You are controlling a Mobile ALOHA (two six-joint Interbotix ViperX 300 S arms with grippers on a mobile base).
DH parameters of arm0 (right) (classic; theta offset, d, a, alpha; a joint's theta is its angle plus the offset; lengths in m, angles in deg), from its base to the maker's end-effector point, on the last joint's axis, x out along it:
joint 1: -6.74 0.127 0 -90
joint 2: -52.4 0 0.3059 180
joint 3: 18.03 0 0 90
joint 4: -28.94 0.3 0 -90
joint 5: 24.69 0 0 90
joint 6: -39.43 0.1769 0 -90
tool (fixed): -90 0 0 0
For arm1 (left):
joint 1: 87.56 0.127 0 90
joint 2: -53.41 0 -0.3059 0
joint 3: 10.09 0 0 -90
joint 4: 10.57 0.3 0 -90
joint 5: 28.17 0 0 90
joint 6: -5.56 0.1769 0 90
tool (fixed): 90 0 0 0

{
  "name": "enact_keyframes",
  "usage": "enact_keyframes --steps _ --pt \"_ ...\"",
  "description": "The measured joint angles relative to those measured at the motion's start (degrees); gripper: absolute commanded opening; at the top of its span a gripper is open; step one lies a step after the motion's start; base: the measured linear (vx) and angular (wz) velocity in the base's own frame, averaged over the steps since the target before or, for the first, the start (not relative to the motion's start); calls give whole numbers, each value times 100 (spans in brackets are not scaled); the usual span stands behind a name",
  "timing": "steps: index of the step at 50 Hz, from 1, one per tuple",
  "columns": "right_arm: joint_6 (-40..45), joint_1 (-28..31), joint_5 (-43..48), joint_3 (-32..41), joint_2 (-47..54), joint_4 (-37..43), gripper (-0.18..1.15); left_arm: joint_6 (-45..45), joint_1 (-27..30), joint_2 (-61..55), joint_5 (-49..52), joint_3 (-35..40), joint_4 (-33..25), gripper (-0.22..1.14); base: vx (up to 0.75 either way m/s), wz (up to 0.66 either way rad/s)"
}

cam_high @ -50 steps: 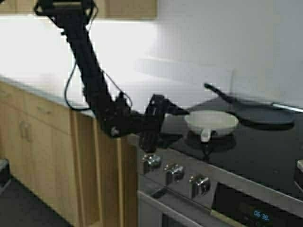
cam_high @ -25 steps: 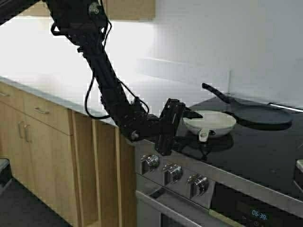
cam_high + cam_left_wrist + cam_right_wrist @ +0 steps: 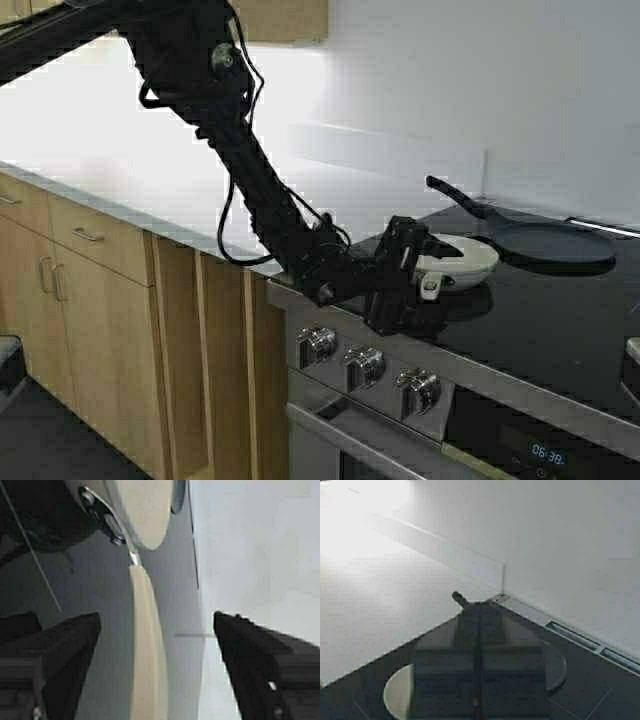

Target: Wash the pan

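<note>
The cream-white pan (image 3: 462, 254) sits on the black stovetop (image 3: 540, 310), its short handle (image 3: 431, 286) pointing to the stove's front. My left gripper (image 3: 418, 268) is low over the stovetop at that handle. In the left wrist view the gripper (image 3: 155, 615) is open, with the cream handle (image 3: 145, 655) between its two dark fingers (image 3: 55, 650), touching neither. The pan's bowl (image 3: 145, 510) lies just past them. My right gripper (image 3: 480, 607) is shut and empty, held above the stove; part of the cream pan (image 3: 397, 692) shows below it.
A larger flat black pan (image 3: 555, 243) with a long black handle (image 3: 455, 195) lies behind the cream pan, near the wall. Stove knobs (image 3: 365, 368) line the front panel. A white countertop (image 3: 120, 170) over wooden cabinets (image 3: 100, 290) runs to the left.
My left arm has reached forward and to the right and lowered; its open gripper has gone from beside the pan to straddling the pan's handle. The pan has not moved.
</note>
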Motion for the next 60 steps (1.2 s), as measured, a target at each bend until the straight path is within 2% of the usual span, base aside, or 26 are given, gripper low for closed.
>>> enact_keyframes --steps 10,14,18,21,25,28,30,37,44,51,60 --pt "0 0 0 0 0 0 6 -9 -88 -79 70 158 -88 98 0 0" --pt "0 0 0 0 0 0 6 -18 -105 -79 70 167 -158 90 0 0" --pt "0 0 0 9 0 0 6 -26 -105 -79 44 167 -272 68 0 0" --pt "0 0 0 0 0 0 6 -26 -105 -79 18 167 -378 45 0 0" --pt "0 0 0 0 0 0 6 -88 -105 -97 -35 167 -510 8 0 0" --pt "0 0 0 0 0 0 6 -167 -105 -105 -88 167 -571 -11 0 0" --pt "0 0 0 0 0 0 6 -211 -123 -105 -114 167 -624 -11 0 0" --pt "0 0 0 0 0 0 6 -272 -167 -105 -149 167 -756 7 0 0" --pt "0 0 0 0 0 0 6 -272 -149 -105 -185 158 -791 2 0 0" --pt "9 0 0 0 0 0 6 -272 -141 -105 -316 70 -800 2 0 0" --pt "53 0 -9 0 0 0 6 -272 -158 185 -562 -448 -800 2 0 8"
